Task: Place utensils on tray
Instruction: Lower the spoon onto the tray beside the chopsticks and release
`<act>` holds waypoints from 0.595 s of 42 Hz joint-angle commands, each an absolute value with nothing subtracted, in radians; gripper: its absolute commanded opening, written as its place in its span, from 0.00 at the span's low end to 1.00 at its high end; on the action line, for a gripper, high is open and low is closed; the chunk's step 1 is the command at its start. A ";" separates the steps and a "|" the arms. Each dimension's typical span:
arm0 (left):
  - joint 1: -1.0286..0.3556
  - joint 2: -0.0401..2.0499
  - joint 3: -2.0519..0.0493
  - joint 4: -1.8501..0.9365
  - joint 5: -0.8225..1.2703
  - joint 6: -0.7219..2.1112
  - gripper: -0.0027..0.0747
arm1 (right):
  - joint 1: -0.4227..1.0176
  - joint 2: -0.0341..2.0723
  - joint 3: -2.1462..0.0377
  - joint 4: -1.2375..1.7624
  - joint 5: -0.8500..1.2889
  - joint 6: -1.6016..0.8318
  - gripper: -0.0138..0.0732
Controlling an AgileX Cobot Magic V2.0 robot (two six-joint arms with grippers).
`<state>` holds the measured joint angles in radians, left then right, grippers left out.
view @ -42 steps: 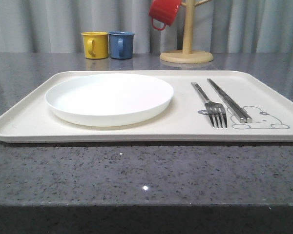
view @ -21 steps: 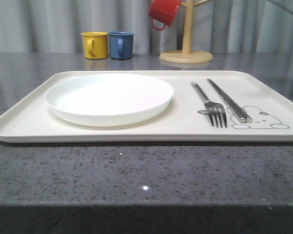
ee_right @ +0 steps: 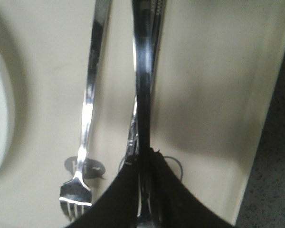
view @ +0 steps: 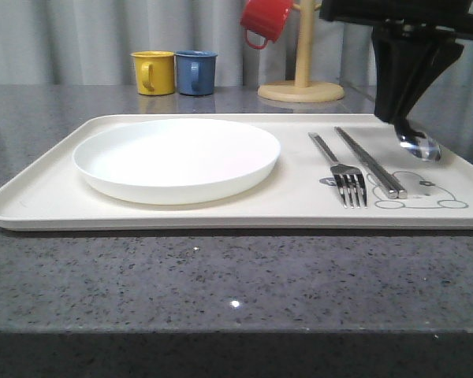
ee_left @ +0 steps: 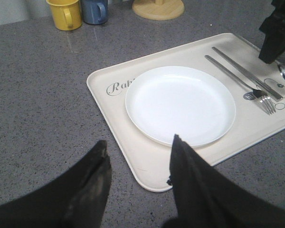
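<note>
The left gripper (ee_left: 137, 166) hangs over the near left table (view: 221, 276), fingers (ee_left: 190, 185) spread and empty; the tray (view: 31, 201) carries a plate (view: 176, 157) on its left, then the fork (view: 343, 173) and chopsticks (view: 370, 163) side by side; above the tray's right part the right gripper (view: 406, 122) has its fingers clamped on the spoon (view: 419, 146), bowl hanging just over the rabbit drawing (view: 426, 193).

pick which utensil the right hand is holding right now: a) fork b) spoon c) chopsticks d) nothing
b: the right hand is shut on the spoon, its bowl hanging just below the fingertips over the tray, while the fork and chopsticks lie flat on it.
</note>
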<state>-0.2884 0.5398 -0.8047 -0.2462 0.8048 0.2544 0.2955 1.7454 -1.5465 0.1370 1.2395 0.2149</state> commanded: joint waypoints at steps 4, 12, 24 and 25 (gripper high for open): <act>-0.296 0.544 -0.832 -0.261 0.734 0.254 0.42 | 0.293 1.741 -1.576 0.055 1.336 0.263 0.23; -0.296 0.544 -0.832 -0.261 0.734 0.254 0.42 | 0.293 1.750 -1.576 0.028 1.323 0.303 0.23; -0.296 0.544 -0.832 -0.261 0.734 0.254 0.42 | 0.292 1.783 -1.576 0.023 1.332 0.313 0.23; -0.296 0.544 -0.832 -0.261 0.734 0.254 0.42 | 0.291 1.785 -1.576 0.022 1.333 0.315 0.23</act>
<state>-0.2884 0.5398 -0.8047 -0.2462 0.8048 0.2544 0.2955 1.8235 -1.5465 0.0350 1.2316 0.3069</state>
